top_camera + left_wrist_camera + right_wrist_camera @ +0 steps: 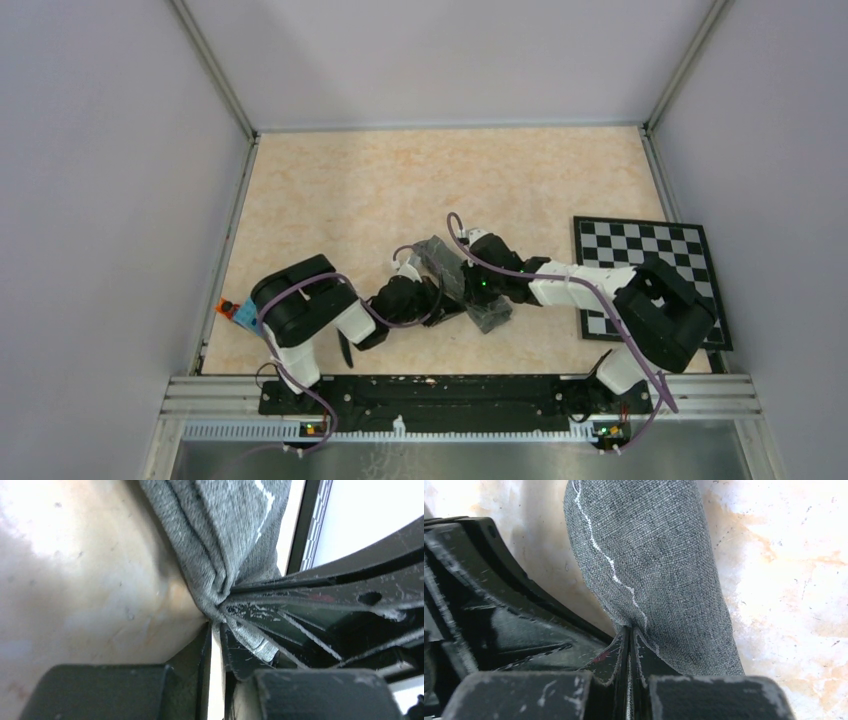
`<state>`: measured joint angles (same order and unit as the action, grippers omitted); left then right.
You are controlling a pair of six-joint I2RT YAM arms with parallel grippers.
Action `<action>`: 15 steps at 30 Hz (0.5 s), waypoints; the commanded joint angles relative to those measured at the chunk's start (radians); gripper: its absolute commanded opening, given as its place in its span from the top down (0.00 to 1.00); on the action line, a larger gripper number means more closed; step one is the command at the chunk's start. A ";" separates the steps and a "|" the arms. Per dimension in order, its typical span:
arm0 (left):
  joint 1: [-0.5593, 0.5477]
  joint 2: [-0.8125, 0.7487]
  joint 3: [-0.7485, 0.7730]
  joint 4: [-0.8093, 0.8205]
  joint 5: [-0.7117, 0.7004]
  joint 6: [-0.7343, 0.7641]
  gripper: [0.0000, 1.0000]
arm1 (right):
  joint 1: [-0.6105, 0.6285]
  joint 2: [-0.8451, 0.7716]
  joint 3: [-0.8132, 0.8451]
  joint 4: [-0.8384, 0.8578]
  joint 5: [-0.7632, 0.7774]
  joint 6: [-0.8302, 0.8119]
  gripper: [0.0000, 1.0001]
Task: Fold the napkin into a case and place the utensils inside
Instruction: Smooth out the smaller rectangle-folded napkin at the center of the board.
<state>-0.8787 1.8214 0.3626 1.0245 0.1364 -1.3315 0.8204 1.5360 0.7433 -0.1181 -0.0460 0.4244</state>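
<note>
The dark grey napkin (487,314) lies folded into a narrow oblong bundle mid-table, between the two arms. My right gripper (462,285) is shut on it; in the right wrist view the jaws (629,630) pinch a hemmed edge of the cloth (659,570). From the left, my left gripper (437,290) meets the same spot. In the left wrist view its jaws (216,627) stand almost together with a bunched fold of napkin (225,530) caught at their tips, touching the right gripper's fingers (300,610). A dark utensil lies by the near edge, beside the left arm.
A black-and-white checkered board (640,250) lies at the right edge of the table, under the right arm. A small orange and blue object (230,310) sits at the near left corner. Grey walls enclose the table on three sides.
</note>
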 commanded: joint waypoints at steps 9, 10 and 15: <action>0.123 -0.530 -0.077 -0.495 -0.062 0.266 0.68 | -0.026 0.016 -0.030 0.084 -0.056 0.003 1.00; 0.140 -0.573 -0.044 -0.561 -0.070 0.301 0.73 | -0.026 0.015 -0.031 0.087 -0.058 0.002 1.00; 0.259 -0.587 0.094 -0.662 0.000 0.378 0.93 | -0.029 0.018 -0.035 0.095 -0.062 -0.001 1.00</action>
<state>-0.6876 1.2190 0.3527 0.4992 0.0994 -1.0641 0.7998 1.5433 0.7216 -0.0517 -0.0971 0.4236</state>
